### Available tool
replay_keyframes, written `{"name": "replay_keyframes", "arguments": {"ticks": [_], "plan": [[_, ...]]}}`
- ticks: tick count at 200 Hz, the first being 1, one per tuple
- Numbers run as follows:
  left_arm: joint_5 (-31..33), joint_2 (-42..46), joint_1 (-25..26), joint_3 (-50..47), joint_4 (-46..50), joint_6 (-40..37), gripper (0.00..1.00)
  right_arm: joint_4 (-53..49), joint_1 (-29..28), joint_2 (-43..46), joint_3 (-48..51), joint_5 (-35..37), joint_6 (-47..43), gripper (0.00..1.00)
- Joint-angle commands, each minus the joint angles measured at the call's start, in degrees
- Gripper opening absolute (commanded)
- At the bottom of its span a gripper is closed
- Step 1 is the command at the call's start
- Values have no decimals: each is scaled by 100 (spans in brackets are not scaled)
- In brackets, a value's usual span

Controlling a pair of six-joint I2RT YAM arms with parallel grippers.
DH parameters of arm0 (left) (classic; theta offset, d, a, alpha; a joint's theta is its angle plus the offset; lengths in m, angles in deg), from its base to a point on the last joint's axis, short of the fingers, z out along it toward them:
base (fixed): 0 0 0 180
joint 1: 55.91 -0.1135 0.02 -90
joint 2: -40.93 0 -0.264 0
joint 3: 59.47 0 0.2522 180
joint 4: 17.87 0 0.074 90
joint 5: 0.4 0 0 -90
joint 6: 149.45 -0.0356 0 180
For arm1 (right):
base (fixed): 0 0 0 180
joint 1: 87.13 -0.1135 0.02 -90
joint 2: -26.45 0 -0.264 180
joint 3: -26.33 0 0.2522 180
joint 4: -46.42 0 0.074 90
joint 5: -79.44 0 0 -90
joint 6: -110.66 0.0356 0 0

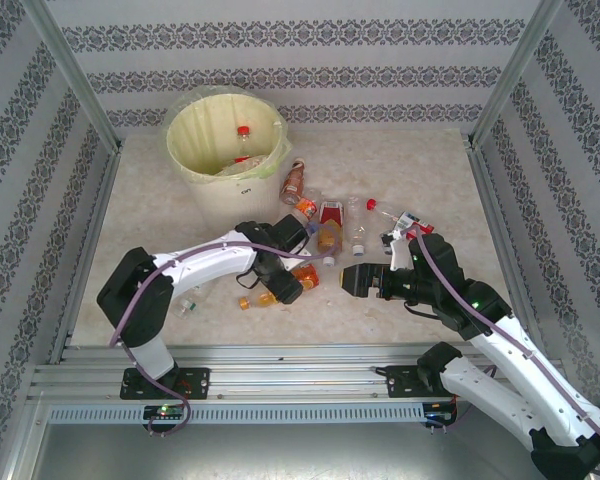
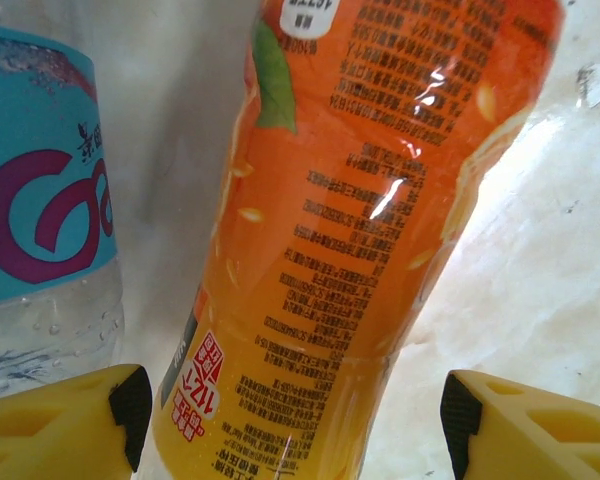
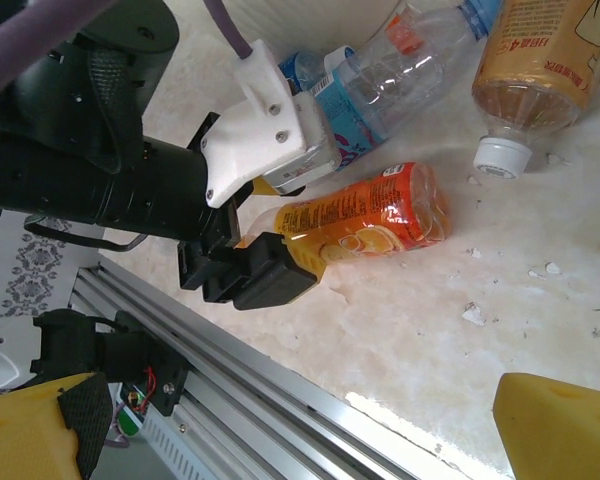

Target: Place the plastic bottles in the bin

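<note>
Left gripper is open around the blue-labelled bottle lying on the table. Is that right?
Not quite. The left gripper is open around the orange-labelled bottle lying on the table; the blue-labelled bottle sits beside it, outside the jaws. The left wrist view shows it.

The pale marbled worktop (image 1: 420,165) carries an orange-label bottle (image 2: 360,230), which lies on its side between the left fingers (image 2: 70,420). A blue-label bottle (image 2: 40,200) lies just beside it, outside those fingers. Beyond them is a loose cluster of further bottles (image 1: 330,213), and farther off stands the bin (image 1: 215,195). Ahead of the right fingers (image 3: 565,430), small white flecks (image 3: 475,315) dot the bare surface near a white-capped brown bottle (image 3: 530,70).
</note>
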Motion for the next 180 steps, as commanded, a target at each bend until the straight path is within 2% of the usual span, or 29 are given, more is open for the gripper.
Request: {"name": "replay_keyframes", "arguments": {"ticks": [1,40,86,124,180], "plan": [[35,-151,110,169,297,-116,77,-56,87,63,135,-8,-10,98],[-146,-351,119,157,385,-111,77,-55,139,94,218,-17,3,98],[-69,-420,154,84,449,-56,77,-39,175,113,280,-39,20,98],[-110,-420,163,0,420,76,81,-27,197,134,312,-37,45,98],[-286,-429,163,12,387,165,73,-78,219,195,299,-18,70,98]]}}
